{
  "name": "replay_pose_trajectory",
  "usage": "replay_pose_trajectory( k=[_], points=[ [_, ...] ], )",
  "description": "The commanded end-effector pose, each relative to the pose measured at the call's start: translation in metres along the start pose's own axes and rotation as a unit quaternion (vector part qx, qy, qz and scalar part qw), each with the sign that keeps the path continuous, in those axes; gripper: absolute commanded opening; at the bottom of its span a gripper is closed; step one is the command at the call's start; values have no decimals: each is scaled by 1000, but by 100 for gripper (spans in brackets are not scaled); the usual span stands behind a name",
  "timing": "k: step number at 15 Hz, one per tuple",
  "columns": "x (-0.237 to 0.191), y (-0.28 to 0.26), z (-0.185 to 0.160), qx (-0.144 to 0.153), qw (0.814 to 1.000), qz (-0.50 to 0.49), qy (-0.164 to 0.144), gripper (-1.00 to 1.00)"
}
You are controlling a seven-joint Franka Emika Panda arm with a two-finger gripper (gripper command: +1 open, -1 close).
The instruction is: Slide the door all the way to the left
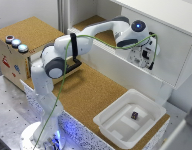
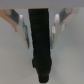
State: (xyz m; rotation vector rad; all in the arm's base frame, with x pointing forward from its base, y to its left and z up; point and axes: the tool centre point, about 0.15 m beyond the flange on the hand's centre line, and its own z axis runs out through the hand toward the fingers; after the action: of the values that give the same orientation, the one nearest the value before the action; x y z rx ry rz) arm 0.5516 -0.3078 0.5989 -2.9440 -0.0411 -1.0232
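In the exterior view you see the claw (image 1: 142, 55) pressed close against the white door (image 1: 168, 47), on the exterior view's right of the cabinet (image 1: 146, 7), above the cork worktop (image 1: 91, 95). The wrist view gives you only a blurred dark bar (image 2: 41, 40) between pale fingers (image 2: 61, 20); the claw is part open, not clenched.

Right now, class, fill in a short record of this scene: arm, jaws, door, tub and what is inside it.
arm: white arm reaching across the cork counter to the door
jaws: at the door's face; part open
door: white panel, at the exterior view's right
tub: white, on the counter's near end
contents: one small dark cube
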Motion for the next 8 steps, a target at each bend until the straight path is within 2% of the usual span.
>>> replay_pose_trajectory(
  k=[1, 5, 8],
  points=[
    [-32, -30, 3, -88, 994, 32, 59, -100],
    [-40, -53, 2, -76, 995, 24, 60, -100],
    [-44, -79, -3, -83, 994, 9, 72, -100]
  ],
)
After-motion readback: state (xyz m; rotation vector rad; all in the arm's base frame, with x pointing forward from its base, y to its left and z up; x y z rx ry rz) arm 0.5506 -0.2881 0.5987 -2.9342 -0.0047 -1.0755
